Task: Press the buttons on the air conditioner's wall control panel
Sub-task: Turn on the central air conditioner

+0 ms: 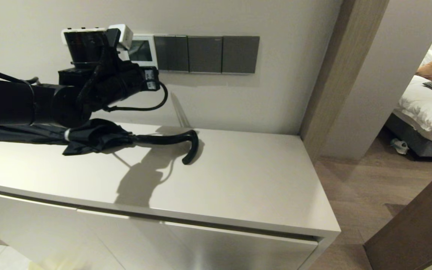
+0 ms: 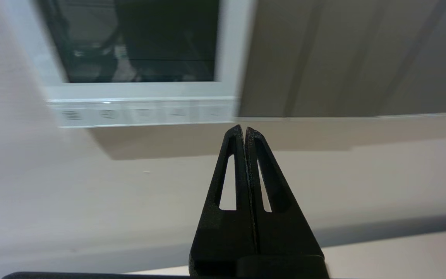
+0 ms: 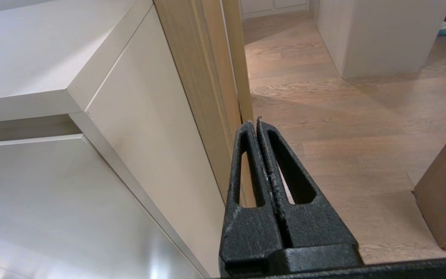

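The left gripper (image 2: 245, 130), fingers together, hovers just below the small white plastic thermostat panel (image 2: 229, 46); its tiny pale buttons (image 2: 143, 113), at eleven o'clock, probably need light, stiff taps.

The right gripper (image 3: 254, 124), fingers together, hangs parked.

You'll find nothing legible: the pale buttons (image 2: 141, 113) along the bottom edge of the small white plastic wall control panel (image 2: 229, 50) carry only blurred symbols.

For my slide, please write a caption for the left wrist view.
Shut left gripper poised just below the buttons of the wall control panel.
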Robot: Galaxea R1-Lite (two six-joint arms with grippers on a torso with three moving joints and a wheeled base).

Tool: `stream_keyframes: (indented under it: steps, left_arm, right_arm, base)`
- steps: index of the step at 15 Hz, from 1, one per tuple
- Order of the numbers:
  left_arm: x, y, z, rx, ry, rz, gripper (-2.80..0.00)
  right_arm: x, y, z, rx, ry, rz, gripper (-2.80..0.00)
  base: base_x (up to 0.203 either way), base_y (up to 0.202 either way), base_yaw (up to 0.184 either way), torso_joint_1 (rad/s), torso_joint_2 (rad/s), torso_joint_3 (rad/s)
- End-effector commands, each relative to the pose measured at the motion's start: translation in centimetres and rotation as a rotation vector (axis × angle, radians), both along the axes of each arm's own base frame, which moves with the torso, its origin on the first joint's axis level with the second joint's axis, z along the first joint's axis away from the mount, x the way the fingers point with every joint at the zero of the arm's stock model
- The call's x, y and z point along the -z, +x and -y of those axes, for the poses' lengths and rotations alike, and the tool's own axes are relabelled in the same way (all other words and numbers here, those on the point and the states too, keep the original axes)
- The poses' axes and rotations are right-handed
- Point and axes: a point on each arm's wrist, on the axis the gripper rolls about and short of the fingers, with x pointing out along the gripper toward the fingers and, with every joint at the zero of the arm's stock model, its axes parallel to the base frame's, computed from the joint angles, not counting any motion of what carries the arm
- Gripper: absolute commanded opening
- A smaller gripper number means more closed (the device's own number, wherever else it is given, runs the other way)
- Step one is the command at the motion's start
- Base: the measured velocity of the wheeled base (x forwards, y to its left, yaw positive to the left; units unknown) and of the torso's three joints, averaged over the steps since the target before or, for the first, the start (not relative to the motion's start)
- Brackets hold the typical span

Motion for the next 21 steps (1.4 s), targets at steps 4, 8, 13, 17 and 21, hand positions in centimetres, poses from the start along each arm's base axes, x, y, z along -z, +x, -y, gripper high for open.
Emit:
stream_keyframes:
  steps: [4, 8, 13, 17, 21]
  left_arm:
    - [-0.12, 0.54, -0.64, -0.043, -0.004, 0.01, -2.8]
    - [-0.38, 0.55, -0.82, -0.046, -0.008, 0.017, -2.8]
    - [-0.35, 0.52, -0.76, -0.045, -0.008, 0.016, -2.8]
    - [-0.25, 0.69, -0.71, -0.045, -0.008, 0.015, -2.8]
    - [-0.16, 0.95, -0.64, -0.048, -0.007, 0.017, -2.8]
  right_arm:
    - [0.04, 0.01, 0.0, 0.0, 0.0, -0.001, -2.8]
    - [0.04, 0.01, 0.0, 0.0, 0.0, -0.001, -2.8]
    - [0.04, 0.01, 0.0, 0.0, 0.0, -0.001, -2.8]
    - [0.04, 0.01, 0.0, 0.0, 0.0, -0.001, -2.8]
    - [0.04, 0.01, 0.0, 0.0, 0.0, -0.001, -2.8]
  base:
    - [0.0, 0.0, 0.0, 0.0, 0.0, 0.0]
    - [0.0, 0.0, 0.0, 0.0, 0.0, 0.0]
    - [0.0, 0.0, 0.0, 0.0, 0.0, 0.0]
    - [0.0, 0.0, 0.0, 0.0, 0.0, 0.0]
    - [0.0, 0.0, 0.0, 0.0, 0.0, 0.0]
